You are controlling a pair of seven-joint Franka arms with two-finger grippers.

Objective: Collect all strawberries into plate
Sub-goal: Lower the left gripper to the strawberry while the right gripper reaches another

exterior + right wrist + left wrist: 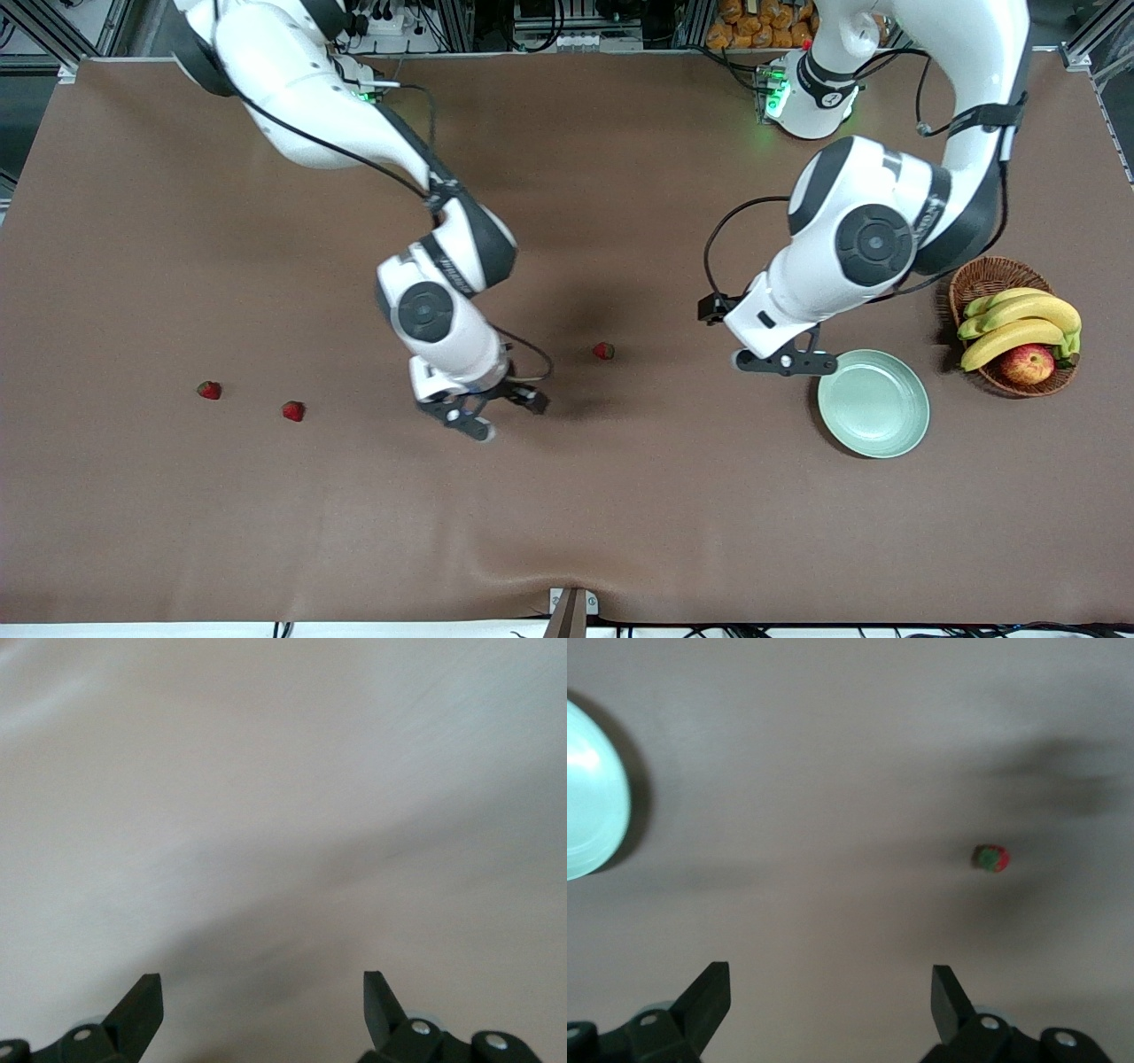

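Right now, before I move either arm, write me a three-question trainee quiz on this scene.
1. How many strawberries lie in the plate?
2. True or false: both the left gripper and the right gripper are open and hold nothing.
3. Which berry is closest to the plate: A, the middle strawberry; B, the end strawberry; C, its neighbour strawberry?

Key: 1. none; 2. true; 3. A.
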